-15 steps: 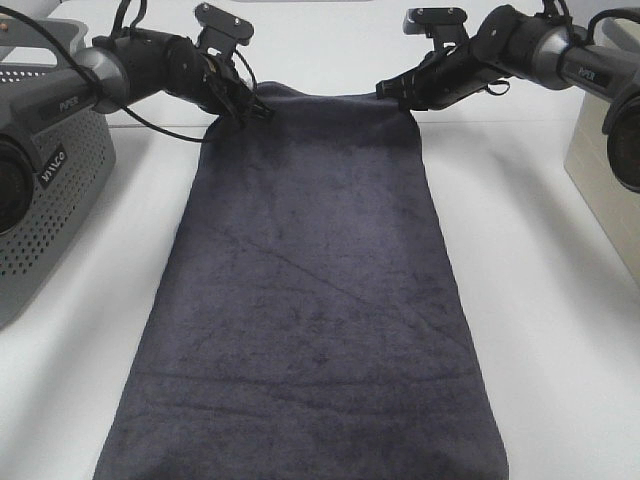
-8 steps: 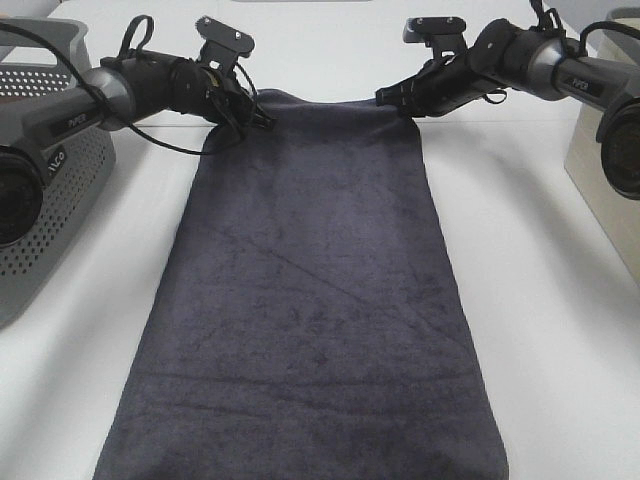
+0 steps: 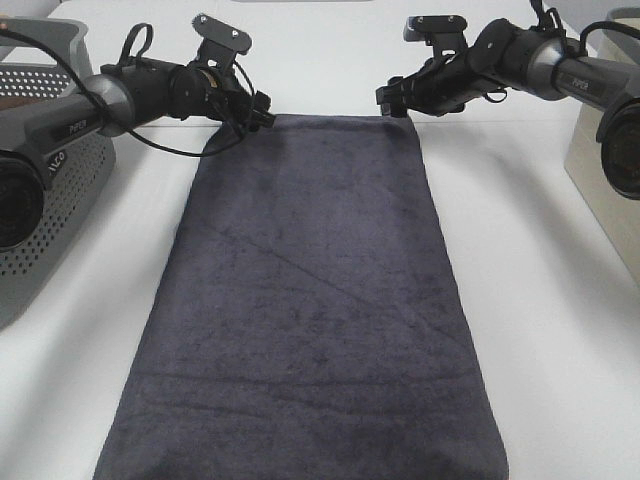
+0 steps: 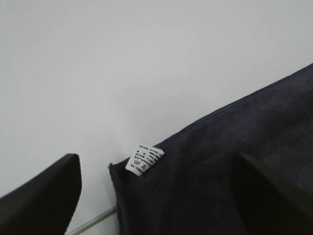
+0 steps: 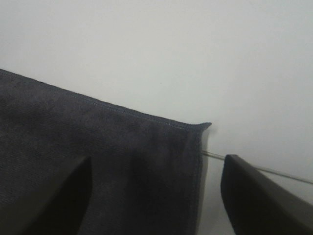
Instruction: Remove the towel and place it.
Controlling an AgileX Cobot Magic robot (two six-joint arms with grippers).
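**Both claws open, arms reaching inward at the far edge**

In the high view the left arm comes in from nine o'clock and stretches toward the centre, its left claw (image 3: 262, 110) low over the surface at about eleven o'clock. The right arm enters from three o'clock, angled down and inward, its right claw (image 3: 392, 98) at about one o'clock. Each wrist view shows two dark fingers (image 4: 41, 193) (image 5: 259, 196) spread wide apart, gripping nothing between them.

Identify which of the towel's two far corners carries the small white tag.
The far corner under the left pincer: the towel shows a white tag there, while the corner under the right pincer is bare.
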